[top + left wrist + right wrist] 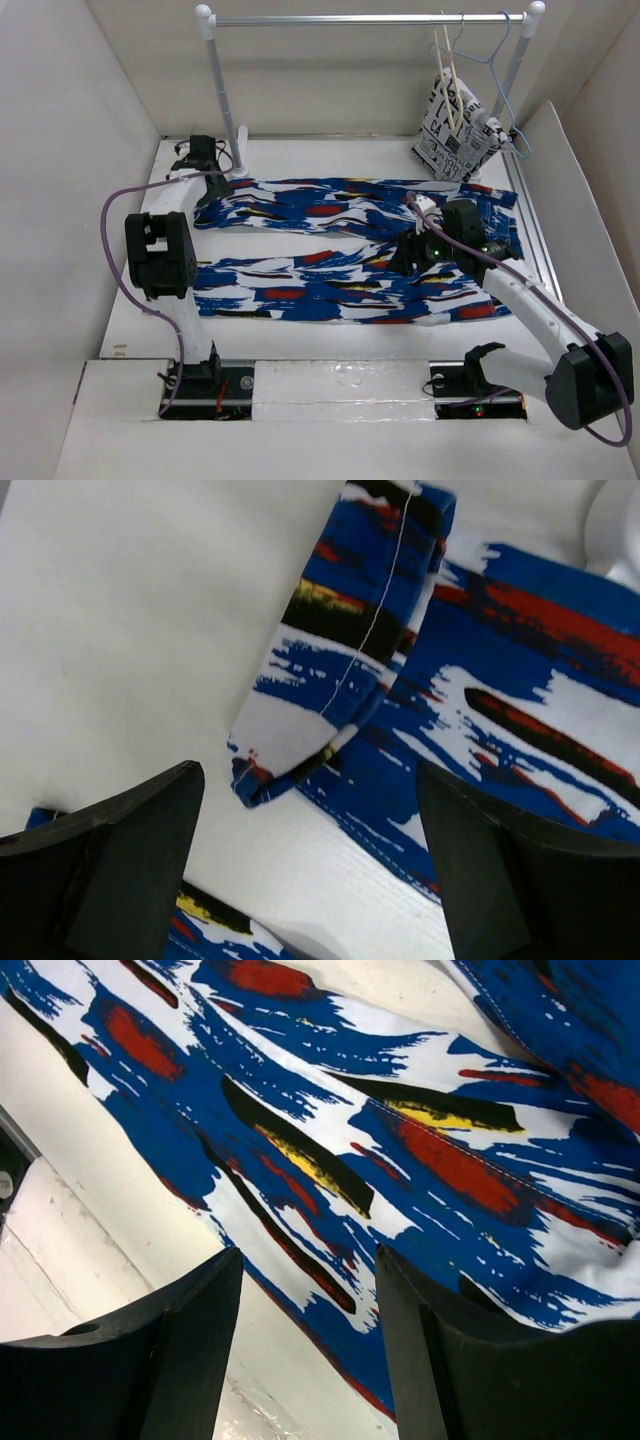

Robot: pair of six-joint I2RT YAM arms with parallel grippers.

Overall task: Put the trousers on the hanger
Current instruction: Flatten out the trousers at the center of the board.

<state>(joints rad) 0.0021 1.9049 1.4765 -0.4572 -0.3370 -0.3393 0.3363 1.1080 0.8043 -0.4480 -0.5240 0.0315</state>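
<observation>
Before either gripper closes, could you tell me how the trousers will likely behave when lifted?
Probably floppy: the trousers lie flat with soft folds, so they should drape and sag from a pinch. Likely light, being thin cloth; the hem curls over. Both legs spread across the table, so loose ends may drag.

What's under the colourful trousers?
The trousers lie on the white table, which shows around them and between the legs. Anything right beneath the cloth is covered, so I cannot tell.
</observation>
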